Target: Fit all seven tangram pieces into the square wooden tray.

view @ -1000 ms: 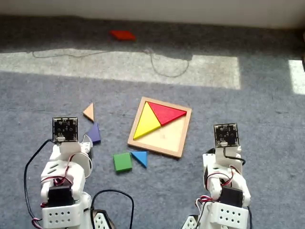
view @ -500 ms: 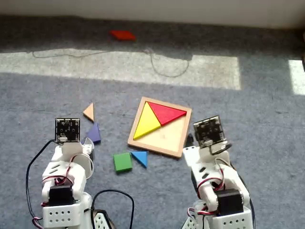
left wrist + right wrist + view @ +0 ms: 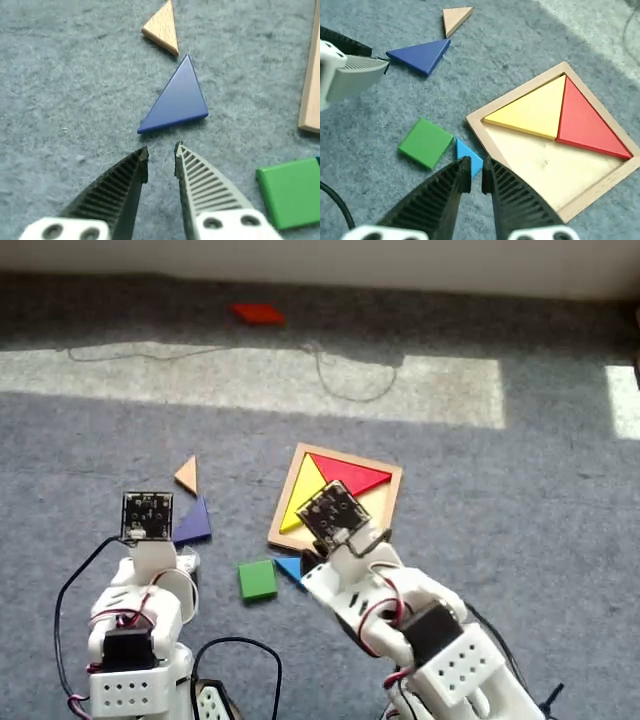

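Left gripper (image 3: 161,152): positioned low over the grey carpet, just near of the dark blue triangle (image 3: 179,99). Fingers are parted a little and nothing is held. The blue piece lies flat, one edge turned toward the fingertips and not touched.

Wood-coloured triangle (image 3: 187,475): found just far of the blue one, loose on the carpet.

Green square (image 3: 257,579): lying near of the tray's left corner, with the small light blue triangle (image 3: 469,157) beside it on the right.

Right gripper (image 3: 476,161): poised above the light blue triangle. Only a narrow gap is left between the fingers and nothing is gripped.

Square wooden tray (image 3: 372,528): set at centre, holding the yellow triangle (image 3: 535,112) and the red triangle (image 3: 582,127) side by side along its far half. The near half is bare wood.

Red flat piece (image 3: 258,313): noted far off, near the wall.

Step judged: two of seven placed, and pick-up of the third is being lined up. For the next move, wider opening of the right fingers is called for, then a descent astride the light blue triangle's edges before closing. The green square alongside is likely to be nudged.
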Motion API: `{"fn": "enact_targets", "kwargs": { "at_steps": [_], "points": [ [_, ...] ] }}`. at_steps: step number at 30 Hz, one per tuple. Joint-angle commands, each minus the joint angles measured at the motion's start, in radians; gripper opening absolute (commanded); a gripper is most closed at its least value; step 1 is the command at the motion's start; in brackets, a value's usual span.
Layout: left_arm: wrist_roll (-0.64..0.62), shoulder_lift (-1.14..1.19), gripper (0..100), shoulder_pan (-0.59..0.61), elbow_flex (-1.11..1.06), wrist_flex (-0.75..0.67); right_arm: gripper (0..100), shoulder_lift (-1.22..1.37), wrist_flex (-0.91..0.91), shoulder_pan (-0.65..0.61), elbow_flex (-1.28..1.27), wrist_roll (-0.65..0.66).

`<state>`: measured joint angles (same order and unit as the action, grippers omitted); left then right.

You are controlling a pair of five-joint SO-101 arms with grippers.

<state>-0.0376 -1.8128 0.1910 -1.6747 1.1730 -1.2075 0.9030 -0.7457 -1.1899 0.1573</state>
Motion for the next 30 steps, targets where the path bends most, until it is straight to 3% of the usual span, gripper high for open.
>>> {"fn": "enact_targets", "kwargs": {
  "at_steps": [1,8,17,24,30],
  "points": [
    [0.008,-0.001,11,-0.01,-0.021,0.1,5.7,0.286,-0.077,-0.045,0.15,-0.009],
    [0.008,-0.001,11,-0.01,-0.021,0.109,14.4,0.622,-0.073,-0.136,0.283,-0.009],
    [0.008,0.001,11,-0.01,-0.021,0.11,14.9,0.889,-0.065,-0.13,0.438,-0.009],
    [0.008,0.001,11,-0.01,-0.021,0.11,14.9,1.009,0.091,-0.128,0.591,-0.009],
    [0.008,0.001,11,-0.01,-0.021,0.11,15.0,1.119,0.107,-0.116,0.636,-0.008]
  ]
}}
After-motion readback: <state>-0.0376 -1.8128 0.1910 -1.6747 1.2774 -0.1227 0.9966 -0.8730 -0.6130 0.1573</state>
